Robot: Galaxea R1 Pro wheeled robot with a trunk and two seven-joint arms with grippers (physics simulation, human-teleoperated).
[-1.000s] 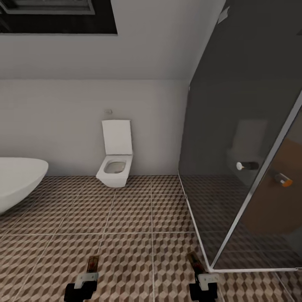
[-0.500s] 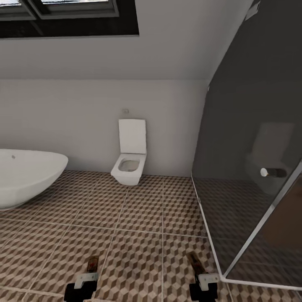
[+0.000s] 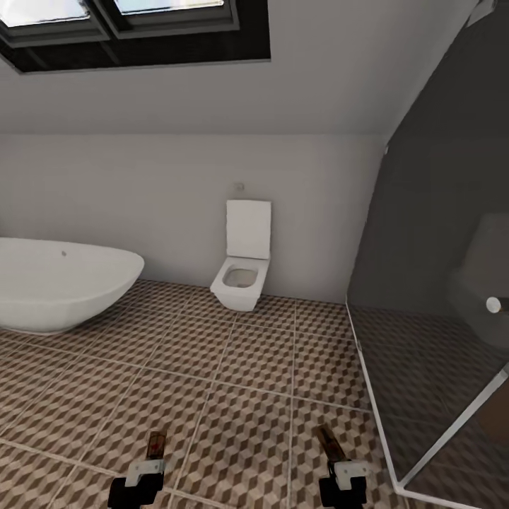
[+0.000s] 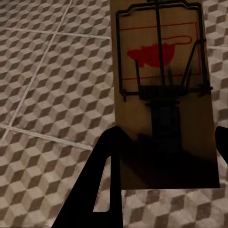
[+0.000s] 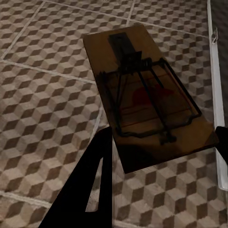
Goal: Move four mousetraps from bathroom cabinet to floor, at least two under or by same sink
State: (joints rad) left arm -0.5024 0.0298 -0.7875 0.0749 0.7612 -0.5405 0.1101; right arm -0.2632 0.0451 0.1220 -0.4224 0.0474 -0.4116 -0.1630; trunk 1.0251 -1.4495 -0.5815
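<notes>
Mousetraps, two flat brown wooden boards with dark wire and a red spot: one (image 4: 161,90) is clamped in the left gripper (image 4: 164,156), the other (image 5: 147,95) in the right gripper (image 5: 164,156). Both sets of black fingers (image 4: 107,180) are closed on the near end of a board, with the rest sticking out forward over the tiles. From the head camera both traps show as small dark-brown slivers, left (image 3: 156,444) and right (image 3: 326,437), above the grippers (image 3: 145,472) (image 3: 344,472) at the bottom of the view.

Bathroom floor of large square tiles with the brown, beige and white cube print (image 3: 233,382) lies under both traps; neither touches it yet. Ahead: white oval bathtub (image 3: 63,283) by the far wall at left, white wall-hung toilet with raised lid (image 3: 244,272) at the far wall, dark glass shower screen (image 3: 438,283) on the right, dark-framed skylight (image 3: 134,28) overhead.

Progress, judged: two traps are out of the cabinet and in transit, none yet seen on the floor. Where the other two are, cannot tell. Left to do: find the sink, set at least two traps under or beside it, and get all four onto this same tiled floor.
</notes>
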